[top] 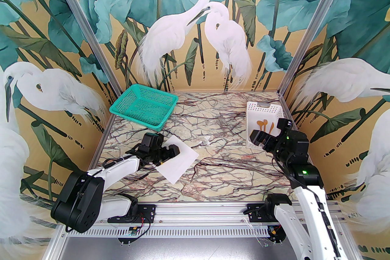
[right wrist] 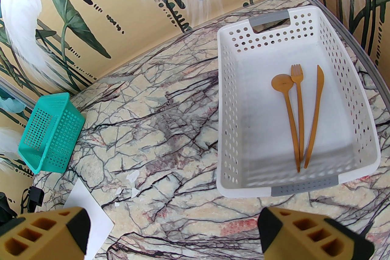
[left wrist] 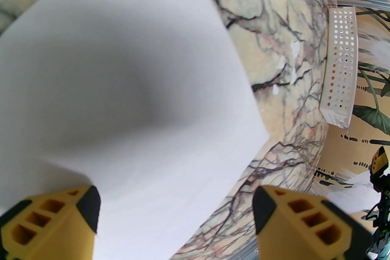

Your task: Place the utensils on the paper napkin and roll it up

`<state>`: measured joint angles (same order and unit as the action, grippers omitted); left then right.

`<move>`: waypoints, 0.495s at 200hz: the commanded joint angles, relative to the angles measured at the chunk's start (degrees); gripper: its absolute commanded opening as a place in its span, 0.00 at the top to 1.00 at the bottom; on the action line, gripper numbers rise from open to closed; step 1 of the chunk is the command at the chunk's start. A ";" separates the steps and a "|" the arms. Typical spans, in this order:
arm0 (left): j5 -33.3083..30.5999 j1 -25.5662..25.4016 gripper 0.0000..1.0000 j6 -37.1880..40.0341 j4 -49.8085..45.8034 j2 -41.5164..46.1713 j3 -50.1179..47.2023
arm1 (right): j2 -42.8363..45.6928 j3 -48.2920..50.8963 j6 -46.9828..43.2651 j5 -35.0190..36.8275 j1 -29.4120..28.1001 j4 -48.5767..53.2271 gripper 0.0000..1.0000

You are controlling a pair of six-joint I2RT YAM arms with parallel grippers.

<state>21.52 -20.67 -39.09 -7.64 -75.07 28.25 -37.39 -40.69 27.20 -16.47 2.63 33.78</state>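
Left wrist view: left gripper (left wrist: 175,207) released, its yellow fingers (left wrist: 54,222) spread wide with nothing between them. One finger is over the flat white paper napkin (left wrist: 122,69), the other over bare marble just past the napkin's edge. Contact with the paper: cannot tell. A soft grey shadow lies across the middle of the sheet.

Top view: napkin lies flat and unrolled on the veined marble-pattern table (top: 228,167), left of centre and nearer the near edge, one corner pointing toward that edge. Nothing lies on the sheet.

Right wrist view: right gripper (right wrist: 175,228) released too, fingers fully apart and empty, hanging over bare table just short of the near end of the white perforated plastic basket (right wrist: 225,100).

That basket sits along the right edge, toward the far right corner. All three orange-brown wooden-looking utensils lie on its floor: round-bowled spoon (right wrist: 281,83), fork (right wrist: 296,73), knife (right wrist: 318,85). Heads point toward the far end; handles converge at the near end, spoon and fork crossing there.

A few small white scraps (right wrist: 133,176) lie on the marble between napkin and white basket.

Teal plastic mesh basket (right wrist: 48,137) sits tilted at the far left corner.
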 commanded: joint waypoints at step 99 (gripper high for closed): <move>-6.81 -18.01 0.14 -19.76 22.99 -19.42 3.56 | -3.40 -5.19 -1.76 5.27 -0.26 3.22 0.01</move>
<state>17.91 -35.11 -53.69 15.35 -87.79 31.18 -40.71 -44.01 26.09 -12.53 2.63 36.10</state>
